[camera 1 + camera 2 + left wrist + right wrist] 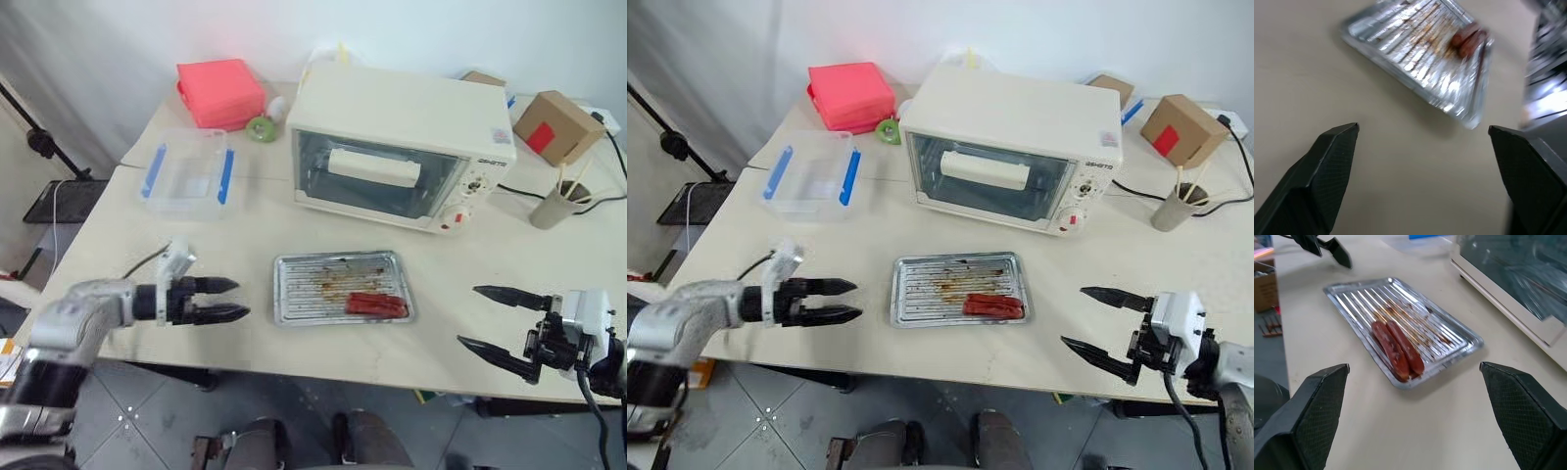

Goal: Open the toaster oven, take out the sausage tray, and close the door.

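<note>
Sausage tray (pixel 341 287) on table, door (pixel 377 174) shut.

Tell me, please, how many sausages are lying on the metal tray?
2. One sausage and a second sausage lie side by side, touching, at the end of the sausage tray nearer the robot's right arm; none appears hidden on the open tray.

The toaster oven (pixel 402 142) is showing cream-white, its door (pixel 377 176) framing greyish glass behind a cream bar handle (pixel 374 166), with a red light (pixel 447 226) glowing by the knobs. The sausage tray (pixel 342 287) is gleaming silver with ribbed lines and brown grease streaks (the sausages (pixel 376 305) are looking deep red). The tabletop (pixel 127 245) is reading pale beige.
</note>
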Robot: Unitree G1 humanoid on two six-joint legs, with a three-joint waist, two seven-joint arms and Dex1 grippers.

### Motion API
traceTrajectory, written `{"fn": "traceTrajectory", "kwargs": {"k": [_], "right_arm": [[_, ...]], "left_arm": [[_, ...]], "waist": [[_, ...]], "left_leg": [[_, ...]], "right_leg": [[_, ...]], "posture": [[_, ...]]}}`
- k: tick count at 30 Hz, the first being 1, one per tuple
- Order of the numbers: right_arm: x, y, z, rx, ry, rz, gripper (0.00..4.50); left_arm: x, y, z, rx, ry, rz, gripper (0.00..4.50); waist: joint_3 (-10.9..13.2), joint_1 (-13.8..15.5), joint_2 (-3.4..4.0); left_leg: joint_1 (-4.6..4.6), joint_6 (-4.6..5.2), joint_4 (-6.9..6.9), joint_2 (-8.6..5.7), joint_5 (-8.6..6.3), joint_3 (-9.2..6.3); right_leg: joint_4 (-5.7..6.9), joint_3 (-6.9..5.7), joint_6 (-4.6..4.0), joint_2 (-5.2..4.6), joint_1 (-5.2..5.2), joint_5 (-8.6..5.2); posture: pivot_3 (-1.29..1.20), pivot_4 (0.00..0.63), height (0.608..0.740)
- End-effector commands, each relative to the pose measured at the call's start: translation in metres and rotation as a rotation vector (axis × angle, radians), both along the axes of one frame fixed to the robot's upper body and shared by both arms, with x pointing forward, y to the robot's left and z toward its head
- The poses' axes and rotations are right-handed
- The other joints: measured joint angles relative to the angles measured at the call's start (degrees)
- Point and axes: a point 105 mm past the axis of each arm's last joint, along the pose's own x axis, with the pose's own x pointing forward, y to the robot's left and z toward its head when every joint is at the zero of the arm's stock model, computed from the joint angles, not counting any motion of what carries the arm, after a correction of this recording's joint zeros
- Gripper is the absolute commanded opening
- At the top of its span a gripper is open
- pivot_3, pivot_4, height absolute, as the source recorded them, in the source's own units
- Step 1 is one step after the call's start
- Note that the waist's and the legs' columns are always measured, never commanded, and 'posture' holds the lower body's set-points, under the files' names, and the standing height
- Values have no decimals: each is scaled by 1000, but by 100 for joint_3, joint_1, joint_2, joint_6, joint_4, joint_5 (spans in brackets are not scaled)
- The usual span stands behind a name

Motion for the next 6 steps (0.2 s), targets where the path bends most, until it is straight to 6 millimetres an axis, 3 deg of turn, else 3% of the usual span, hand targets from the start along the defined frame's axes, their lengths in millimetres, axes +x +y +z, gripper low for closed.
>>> {"fn": "traceTrajectory", "kwargs": {"k": [1,6], "right_arm": [[1,9,10,-3,-26,65,4500],[4,20,13,-8,-29,130,4500]], "left_arm": [[-6,5,7,148,-198,-117,4494],[6,-1,18,68,-265,-59,4494]], "waist": [[0,57,-1],[2,141,2]], "left_leg": [[-4,4,0,0,-2,-3],[-14,43,-2,-14,-18,-7]], "right_leg": [[0,-4,-2,0,-1,0],[-1,-20,-2,-30,2,0]], "posture": [[0,150,740],[0,150,740]]}}
